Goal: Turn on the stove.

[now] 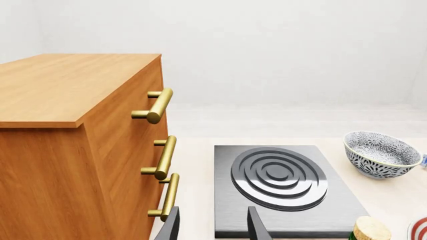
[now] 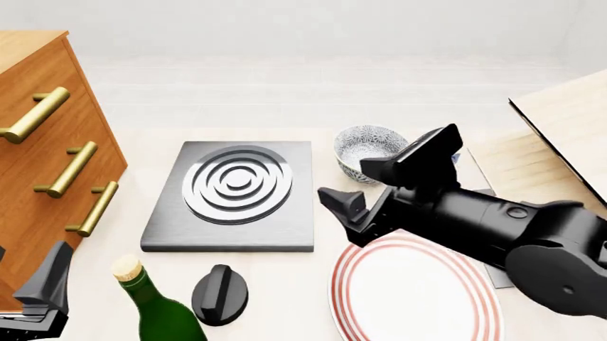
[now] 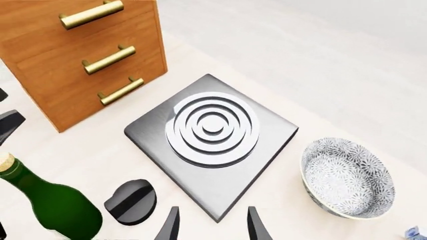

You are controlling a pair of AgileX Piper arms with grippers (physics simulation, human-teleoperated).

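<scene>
Dark grey and flat, the stove (image 2: 232, 195) lies on the pale counter (image 2: 284, 106), its round burner (image 2: 237, 183) of silver rings facing up. Its small black knob (image 2: 220, 294) sits apart from the slab, on the near side, just beside a green bottle (image 2: 156, 305) with a cork top. A wooden drawer cabinet (image 2: 43, 156) with brass handles stands to the left of the stove. A patterned bowl (image 2: 370, 150) rests just past the stove's far right corner, and a red-rimmed white plate (image 2: 413, 295) lies near its right front.

The right gripper (image 2: 365, 186) hangs released over the counter between stove and plate, jaws spread, nothing between them. The left gripper (image 1: 212, 225) is low at the near left corner; its fingers look parted and empty, though only the tips show.
</scene>
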